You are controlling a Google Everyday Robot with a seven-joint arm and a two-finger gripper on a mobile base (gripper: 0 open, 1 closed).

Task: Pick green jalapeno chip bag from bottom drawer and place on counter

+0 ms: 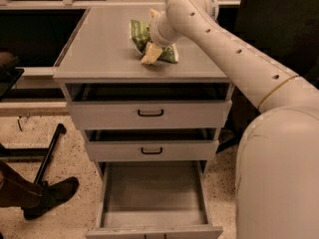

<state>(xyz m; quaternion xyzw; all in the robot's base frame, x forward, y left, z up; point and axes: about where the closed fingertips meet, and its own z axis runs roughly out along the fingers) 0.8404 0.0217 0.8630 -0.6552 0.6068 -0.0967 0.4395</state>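
Gripper [151, 53]: down on the counter [99, 49], at its right-middle, pressed into the green jalapeno chip bag [140, 33]. Its tip overlaps the bag's lower edge. Jaw state: fully open.

Bag: lying on the counter top, right of centre and toward the back half. It is crumpled, with green print showing to the left of the gripper and a further green patch to the gripper's right. It touches the counter surface.

Arm [234, 54]: cream, with small dark holes along it. It runs from the gripper across the counter's right rear corner and descends off the right edge to the bulky robot body [279, 178] beside and below the counter.

Below the counter's front edge: the top drawer [149, 114] is slightly out and has a black handle. The middle drawer [151, 151] beneath it is likewise. The bottom drawer [152, 195] is lowest and drawn far out, its plain grey floor showing.

Left of and below the counter: speckled floor [75, 148], a black stand leg [47, 151] and a dark shoe [50, 195].
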